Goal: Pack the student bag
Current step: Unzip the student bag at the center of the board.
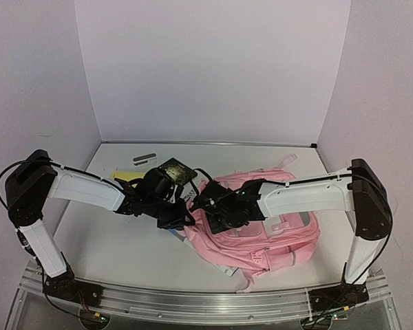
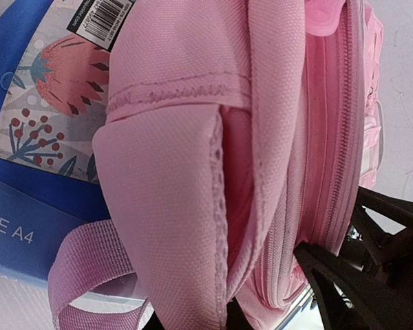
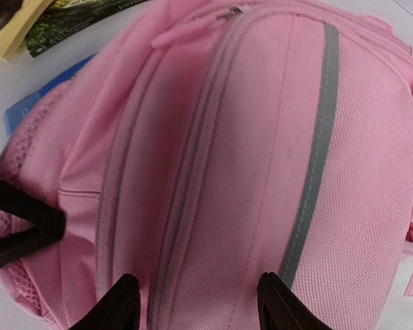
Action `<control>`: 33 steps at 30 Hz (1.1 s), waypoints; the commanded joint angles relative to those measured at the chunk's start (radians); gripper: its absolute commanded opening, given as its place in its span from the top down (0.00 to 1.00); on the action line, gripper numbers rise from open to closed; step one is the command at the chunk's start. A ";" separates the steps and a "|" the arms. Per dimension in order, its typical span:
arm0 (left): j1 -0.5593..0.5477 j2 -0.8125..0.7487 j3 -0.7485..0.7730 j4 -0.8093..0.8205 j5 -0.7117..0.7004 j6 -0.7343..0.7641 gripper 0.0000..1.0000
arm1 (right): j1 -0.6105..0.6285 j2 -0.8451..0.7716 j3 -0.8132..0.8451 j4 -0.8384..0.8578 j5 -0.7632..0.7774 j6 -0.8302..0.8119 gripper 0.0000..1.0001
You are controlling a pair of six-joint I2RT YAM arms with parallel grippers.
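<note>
Top external view: the large soft pink fabric backpack lies on the white table between both arms. The left gripper, nearly closed, pinches its edge; the right gripper spreads wide over its front.

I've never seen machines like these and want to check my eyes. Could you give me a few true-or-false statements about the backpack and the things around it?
1. The backpack is pink. True.
2. The backpack stands upright. False: it lies flat on the table.
3. A blue folder shows at the backpack's edge. True.
4. The right gripper is clamped shut. False: its fingers stand apart over the backpack's front.
5. The dark book is packed inside the backpack. False: it lies out on the table.
</note>
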 commanded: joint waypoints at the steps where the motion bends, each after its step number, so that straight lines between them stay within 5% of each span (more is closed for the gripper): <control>1: 0.011 -0.048 0.001 0.054 0.001 0.004 0.93 | 0.002 0.000 0.055 -0.108 0.123 0.051 0.52; 20: 0.040 -0.100 -0.042 0.048 -0.006 0.011 0.94 | 0.000 -0.074 0.057 -0.207 0.317 0.170 0.59; 33: 0.037 -0.094 -0.011 0.037 0.053 0.099 1.00 | 0.000 0.121 0.227 -0.211 0.470 0.195 0.74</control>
